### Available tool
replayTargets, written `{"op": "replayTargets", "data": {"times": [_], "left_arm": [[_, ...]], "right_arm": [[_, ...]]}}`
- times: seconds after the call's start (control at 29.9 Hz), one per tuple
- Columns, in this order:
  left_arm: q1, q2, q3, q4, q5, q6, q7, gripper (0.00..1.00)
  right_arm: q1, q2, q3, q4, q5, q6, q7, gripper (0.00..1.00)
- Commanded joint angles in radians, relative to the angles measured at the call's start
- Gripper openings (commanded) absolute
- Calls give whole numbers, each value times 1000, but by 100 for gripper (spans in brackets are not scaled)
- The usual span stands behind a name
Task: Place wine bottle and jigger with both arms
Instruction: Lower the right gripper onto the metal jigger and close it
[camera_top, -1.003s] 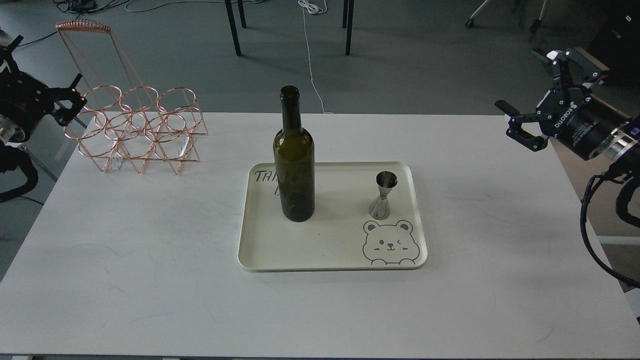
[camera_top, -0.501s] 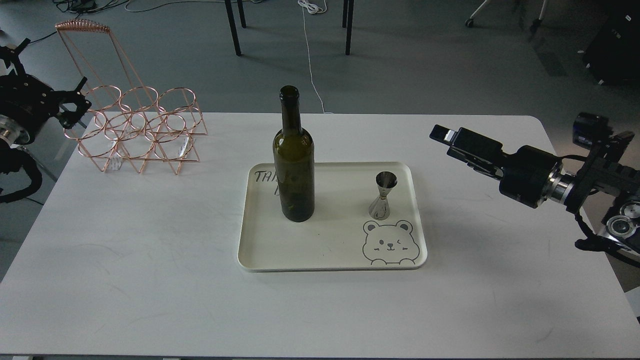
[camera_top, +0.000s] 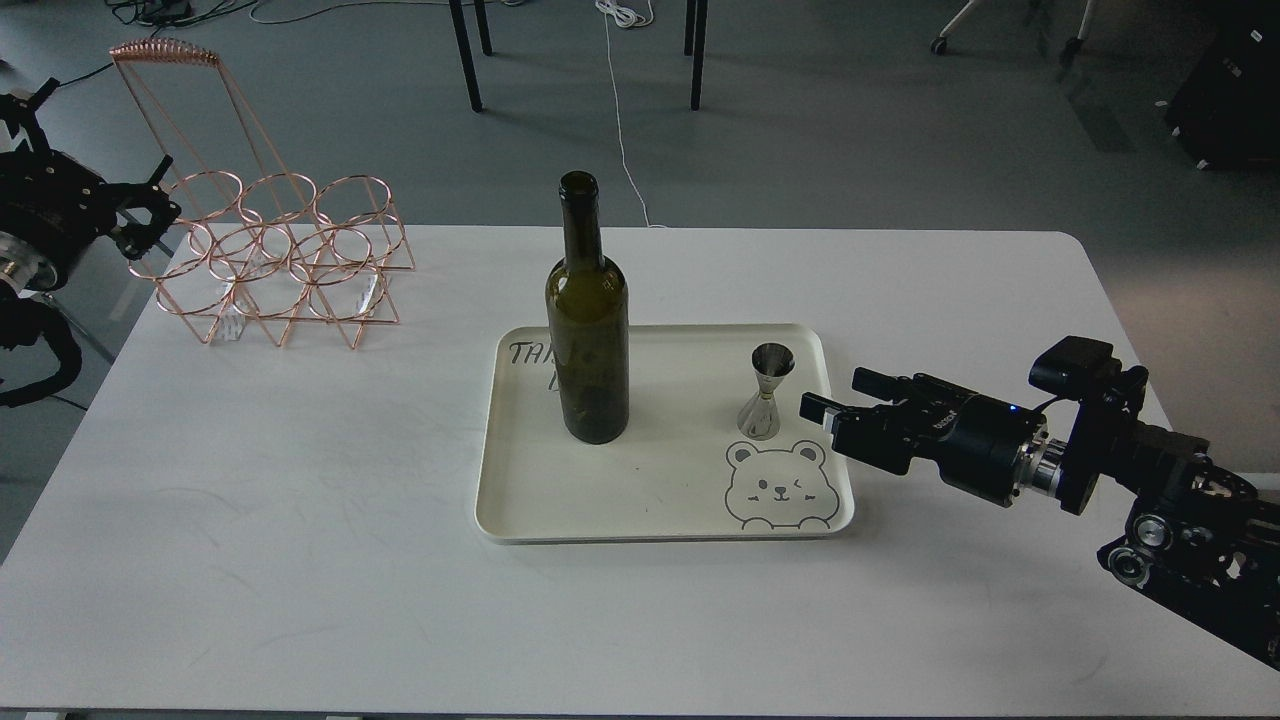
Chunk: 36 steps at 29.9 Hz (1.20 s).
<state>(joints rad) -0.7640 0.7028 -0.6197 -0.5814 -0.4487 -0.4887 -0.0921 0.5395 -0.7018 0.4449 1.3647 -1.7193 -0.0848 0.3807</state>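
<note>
Steel jigger (camera_top: 766, 391): stood upright on the cream tray (camera_top: 560, 520), in its right half, just above the printed bear; long axis is vertical.
Bottle (camera_top: 587, 320): dark green glass, stood upright on the left half of the same tray, well apart from the jigger, at 9 o'clock of it.
Right gripper (camera_top: 835, 395): held low over the table at the tray's right edge, pointed toward 9 o'clock; fingers are seen apart, one tip above the other in the view, with nothing between them.
Key relation: the jigger lies at 9 o'clock from the right fingertips, near but not touched; its narrow waist is judged to sit about level with the gap.
Left gripper (camera_top: 150, 205): seen at the far left edge, beside the copper wire rack (camera_top: 280, 260); its fingers are wide apart, with nothing between them.
Nearer arm: the right arm is far nearer the jigger; the bottle is well apart from both, with the left arm on its side.
Next move, as judged: a short straight advance toward 9 o'clock is needed so the waist is taken between the fingers.
Risk: the jigger is light and narrow-based, so it may be tipped by a fingertip nudge.
</note>
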Motion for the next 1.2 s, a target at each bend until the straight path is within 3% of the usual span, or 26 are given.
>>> {"op": "replayTargets", "data": {"times": [0.0,0.23,0.74,1.0,1.17], "left_arm": [[0,3,-2,0,2,0,0,99],[-5,3,-3,8,4,0,-1,99],[-35,0,-2,15,5,0,0,99],[-44,0,2,17,5,0,0,99],[-43,1,5,17,5,0,-2,99]], "right_arm": [[8,56,-3,-93,-84,-42,10,80],[34,154,-40,-208,-132,-72,10,77],[82,330,-52,-411,-132,-95,9,61],[92,352,-54,-437,-132,-93,7,39],[96,350,-94,-434,-134,-95,4,5]]}}
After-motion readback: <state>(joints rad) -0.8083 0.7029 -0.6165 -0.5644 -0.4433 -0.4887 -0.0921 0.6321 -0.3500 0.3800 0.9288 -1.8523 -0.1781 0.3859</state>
